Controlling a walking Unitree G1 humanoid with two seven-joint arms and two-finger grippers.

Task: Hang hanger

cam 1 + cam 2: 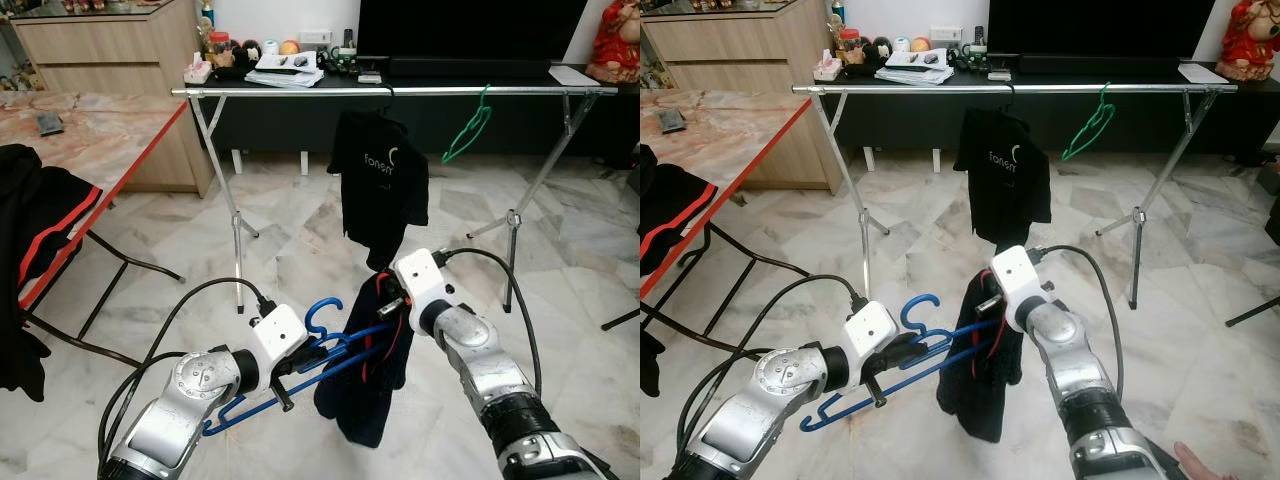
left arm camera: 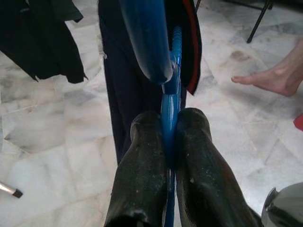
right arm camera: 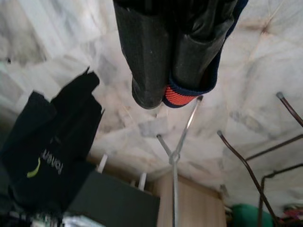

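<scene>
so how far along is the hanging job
Done: a black shirt and a green hanger already hang on the rail. In hand: left hand clamps the blue hangers; right hand grips the dark garment. Left: hooking this hanger onto the rail.

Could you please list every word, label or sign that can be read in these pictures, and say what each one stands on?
"fonem", roughly, in pale letters beside a yellow-green crescent mark: on the chest of the black T-shirt hanging on the rack; the last letters are blurred, so the reading is uncertain.
Papers on the cabinet behind the rack: print too small to read.
Nothing legible on the blue hanger, the dark garment or either gripper.
</scene>
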